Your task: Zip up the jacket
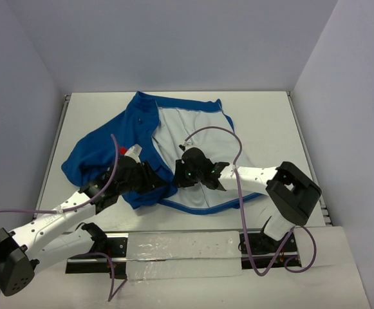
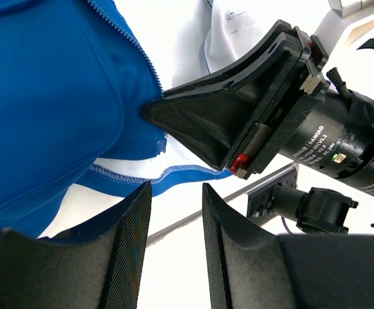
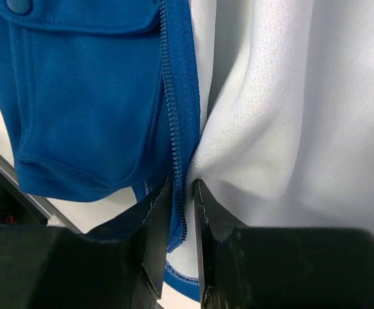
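Note:
The royal-blue jacket [image 1: 100, 154] lies open on the table, its white lining [image 1: 190, 129] facing up on the right. My right gripper [image 1: 181, 172] is slightly open around the jacket's zipper edge near the bottom hem. In the right wrist view the zipper teeth [image 3: 172, 109] run down between its fingertips [image 3: 181, 190]. My left gripper [image 1: 156, 179] sits just left of it, over the blue front panel's lower corner. In the left wrist view the left gripper [image 2: 177, 190] is open and empty above the table, with the blue panel [image 2: 45, 96] to its left. The right gripper's fingers [image 2: 199, 122] stand slightly apart around the fabric ahead.
The white table [image 1: 270, 122] is enclosed by pale walls. A metal rail [image 1: 174, 248] runs along the near edge between the arm bases. Purple cables [image 1: 228, 132] loop over the right arm and the jacket. A flap pocket with a snap [image 3: 19, 6] lies left of the zipper.

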You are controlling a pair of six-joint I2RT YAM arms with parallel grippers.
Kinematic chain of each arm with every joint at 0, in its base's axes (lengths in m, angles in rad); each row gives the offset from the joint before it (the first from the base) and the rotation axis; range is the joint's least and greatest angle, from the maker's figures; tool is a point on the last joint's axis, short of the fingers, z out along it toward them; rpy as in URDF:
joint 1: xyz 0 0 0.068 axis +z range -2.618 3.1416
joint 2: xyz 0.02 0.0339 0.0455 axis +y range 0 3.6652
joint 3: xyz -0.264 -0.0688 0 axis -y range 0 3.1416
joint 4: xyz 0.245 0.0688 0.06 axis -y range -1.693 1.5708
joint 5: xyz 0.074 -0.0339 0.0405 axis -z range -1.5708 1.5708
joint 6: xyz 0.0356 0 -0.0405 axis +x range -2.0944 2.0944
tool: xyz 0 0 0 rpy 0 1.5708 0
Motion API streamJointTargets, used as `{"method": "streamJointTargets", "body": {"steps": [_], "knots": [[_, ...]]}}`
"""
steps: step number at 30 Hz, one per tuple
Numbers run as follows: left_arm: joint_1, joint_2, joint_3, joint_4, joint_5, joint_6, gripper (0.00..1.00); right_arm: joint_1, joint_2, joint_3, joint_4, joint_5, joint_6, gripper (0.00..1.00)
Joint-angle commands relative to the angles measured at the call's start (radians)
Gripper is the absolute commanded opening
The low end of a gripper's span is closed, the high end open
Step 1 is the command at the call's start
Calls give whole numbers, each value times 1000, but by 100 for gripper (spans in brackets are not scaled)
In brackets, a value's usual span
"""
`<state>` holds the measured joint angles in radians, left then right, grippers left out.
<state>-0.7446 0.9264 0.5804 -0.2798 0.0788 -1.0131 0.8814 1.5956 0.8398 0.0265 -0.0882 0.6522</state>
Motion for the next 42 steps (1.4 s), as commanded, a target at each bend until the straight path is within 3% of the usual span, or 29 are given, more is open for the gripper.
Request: {"method": "streamJointTargets", "body": {"steps": [1, 12, 15, 20, 37, 42], "knots": [[-2, 14, 19, 39, -4, 7, 43, 5, 10, 47, 15, 9, -14, 32], [-2, 41, 35, 47, -5, 21, 42, 5, -16, 42, 27, 50, 10, 51], [-2, 45, 36, 50, -4, 21, 41, 5, -23, 51, 27, 45, 4, 50], [-3, 49, 29, 56, 19, 19, 41, 7, -49, 45, 21, 60, 9, 38], [-3, 23, 22, 36, -3, 20, 40, 14, -61, 7, 16, 29, 10, 38], [-3, 20, 21, 34, -5, 22, 40, 18, -44, 9, -1, 63, -1, 45]]}}
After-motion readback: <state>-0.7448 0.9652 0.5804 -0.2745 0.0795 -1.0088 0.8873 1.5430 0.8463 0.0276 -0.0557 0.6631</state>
